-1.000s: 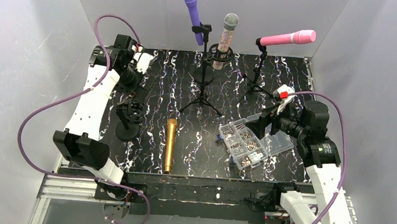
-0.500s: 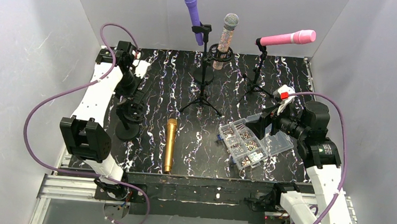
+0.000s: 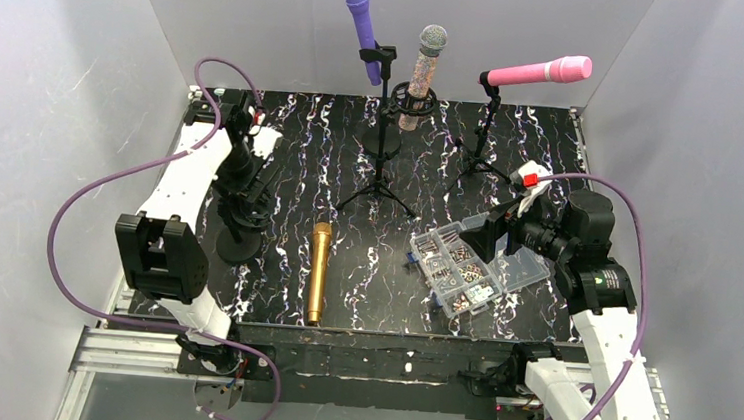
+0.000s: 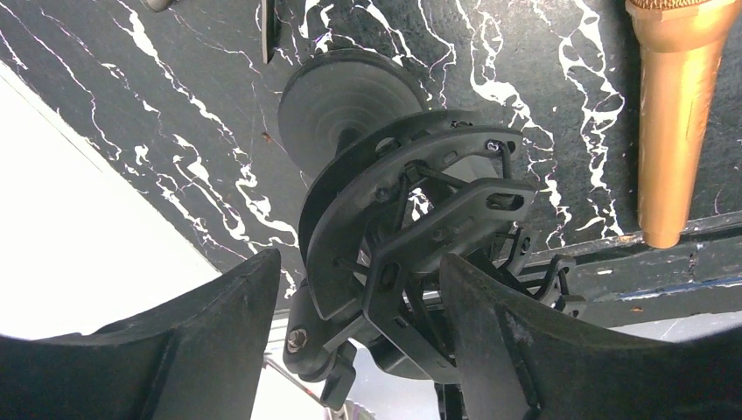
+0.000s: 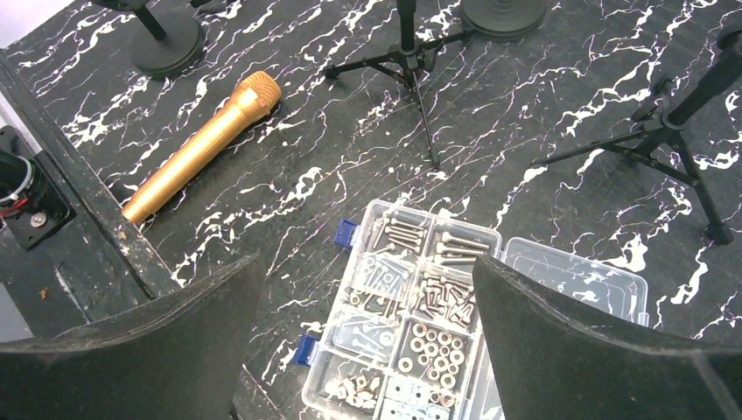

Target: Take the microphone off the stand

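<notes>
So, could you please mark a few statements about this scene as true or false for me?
1. The gold mic lies flat on the table. True.
2. The pink mic stands upright. False: it is nearly level.
3. The left tool straddles an empty shock mount. True.
4. The box is shut. False: its lid is open.

Bright, even light; faint soft shadows; pictures mostly sharp
</notes>
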